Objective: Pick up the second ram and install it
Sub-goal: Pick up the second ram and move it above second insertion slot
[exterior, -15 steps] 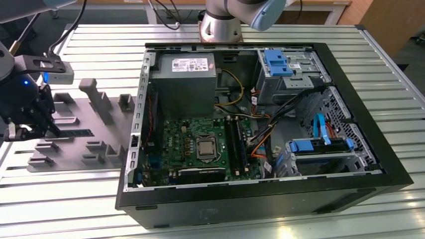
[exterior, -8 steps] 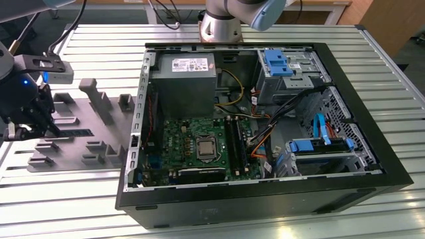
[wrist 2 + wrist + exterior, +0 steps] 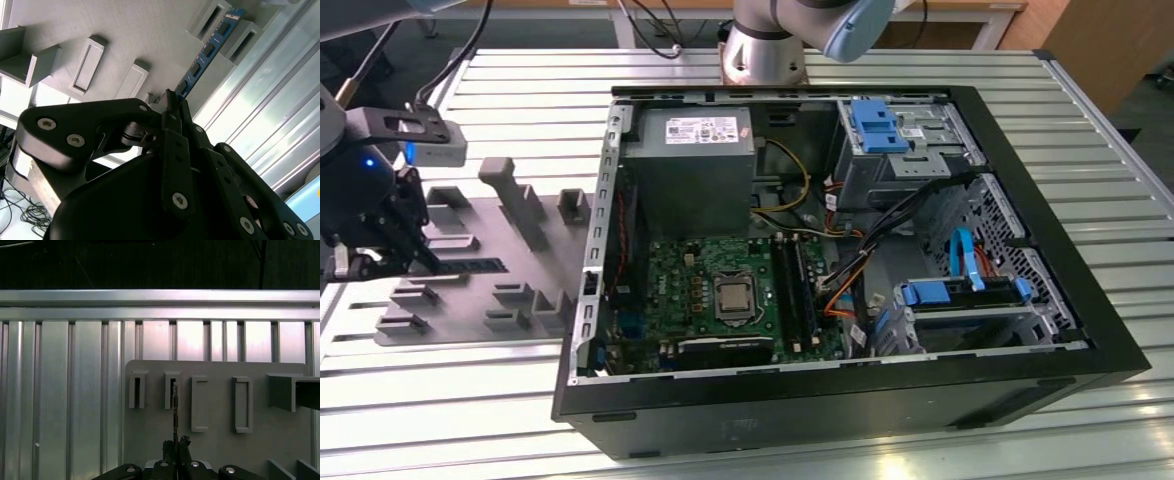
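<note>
Pinching one end of the second ram [image 3: 207,50], the pincer [image 3: 172,102] has its two black fingers [image 3: 176,145] pressed together on the thin blue stick. The stick pokes straight out from the pincer's tips. Little black chips sit in a row along it.

The far end of the stick hangs in the air above two small gray blocks [image 3: 212,17], away from the pincer. Those blocks are part of a flat gray holder [image 3: 125,30] that lies right under the pincer. More empty gray pockets [image 3: 87,65] sit on the holder off to one side of the pincer.

In the first wrist view, the second ram [image 3: 175,410] looks like a very thin line, because it is seen from its edge. It runs from the pincer [image 3: 176,445] out over a slot block on the gray holder [image 3: 260,450].

In the exterior view, the pincer [image 3: 403,264] hangs low over the gray holder [image 3: 467,215], and the second ram [image 3: 467,265] lies just past its tips. The holder sits on a shiny ribbed metal table [image 3: 520,90].

A big open black computer case [image 3: 854,410] lies well apart from the pincer, toward the exterior view's right. Inside it is a green board [image 3: 680,290] with a square silver chip [image 3: 735,300] and long black slots [image 3: 794,295] beside the chip.
</note>
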You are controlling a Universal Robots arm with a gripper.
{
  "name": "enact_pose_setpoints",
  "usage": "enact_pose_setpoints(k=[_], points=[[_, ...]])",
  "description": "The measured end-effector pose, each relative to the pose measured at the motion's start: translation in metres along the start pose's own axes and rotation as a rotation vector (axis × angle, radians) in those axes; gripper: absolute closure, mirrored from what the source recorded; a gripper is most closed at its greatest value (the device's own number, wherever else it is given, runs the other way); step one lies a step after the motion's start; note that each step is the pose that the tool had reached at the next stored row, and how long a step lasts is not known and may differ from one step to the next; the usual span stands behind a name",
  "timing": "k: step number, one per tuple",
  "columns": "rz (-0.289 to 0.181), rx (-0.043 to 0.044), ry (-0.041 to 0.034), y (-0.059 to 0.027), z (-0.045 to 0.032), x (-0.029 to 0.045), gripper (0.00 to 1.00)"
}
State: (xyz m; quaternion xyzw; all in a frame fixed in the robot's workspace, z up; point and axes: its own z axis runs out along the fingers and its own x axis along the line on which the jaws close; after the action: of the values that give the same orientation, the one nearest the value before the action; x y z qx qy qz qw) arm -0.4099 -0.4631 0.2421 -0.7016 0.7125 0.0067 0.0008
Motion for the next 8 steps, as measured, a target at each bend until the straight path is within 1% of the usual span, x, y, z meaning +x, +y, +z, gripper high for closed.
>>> enact_pose_setpoints(k=[8], points=[[0.000, -0.0001, 0.0001, 0.0000, -0.0032, 0.0000, 0.86]])
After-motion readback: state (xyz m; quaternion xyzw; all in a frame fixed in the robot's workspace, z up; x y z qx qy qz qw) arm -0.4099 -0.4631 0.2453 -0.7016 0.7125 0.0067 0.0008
